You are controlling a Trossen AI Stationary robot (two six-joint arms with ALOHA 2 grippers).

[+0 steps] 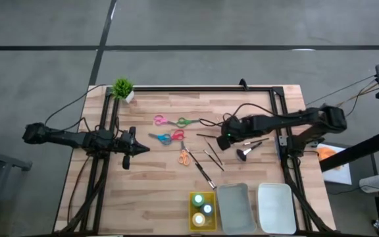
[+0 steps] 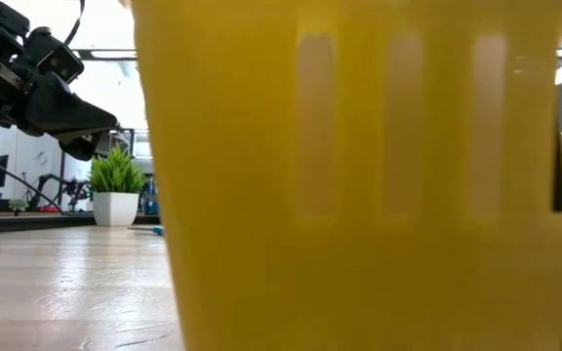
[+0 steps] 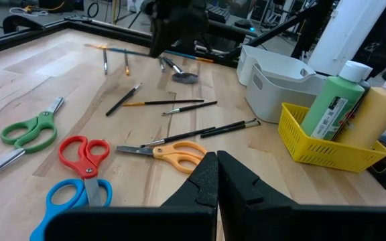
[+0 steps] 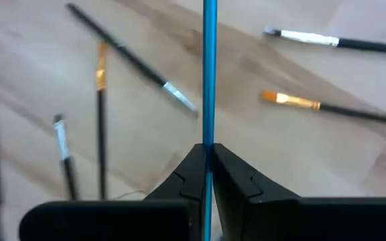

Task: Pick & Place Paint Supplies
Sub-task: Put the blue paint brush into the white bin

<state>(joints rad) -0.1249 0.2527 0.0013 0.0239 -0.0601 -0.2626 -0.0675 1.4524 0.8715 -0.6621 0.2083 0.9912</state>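
Observation:
My right gripper (image 1: 224, 139) (image 4: 208, 150) is over the middle right of the table, shut on a thin blue brush (image 4: 209, 80). Other thin brushes (image 4: 101, 114) (image 1: 210, 157) lie flat on the wood below it, and a stubby dark brush (image 1: 245, 154) lies to their right. Pink (image 1: 160, 120), green (image 1: 185, 122), blue-and-red (image 1: 166, 137) and orange scissors (image 1: 185, 157) lie flat mid-table. Paint bottles (image 1: 202, 209) stand in the yellow tray (image 1: 193, 197). My left gripper (image 1: 139, 149) (image 3: 216, 157) hangs shut and empty at the table's left. My right gripper pinches the blue brush's thin handle (image 4: 209, 137) between its two fingers, which slant steeply down from above. The handle runs straight out past the fingertips over the table. Its ends are outside the wrist view, and I cannot tell whether it is clear of the wood.
A grey tray (image 1: 234, 209) and a white tray (image 1: 275, 209) stand right of the yellow one at the near edge. A small potted plant (image 1: 123, 89) sits at the far left corner. A black frame (image 1: 196, 88) borders the table. The yellow tray fills most of the low view.

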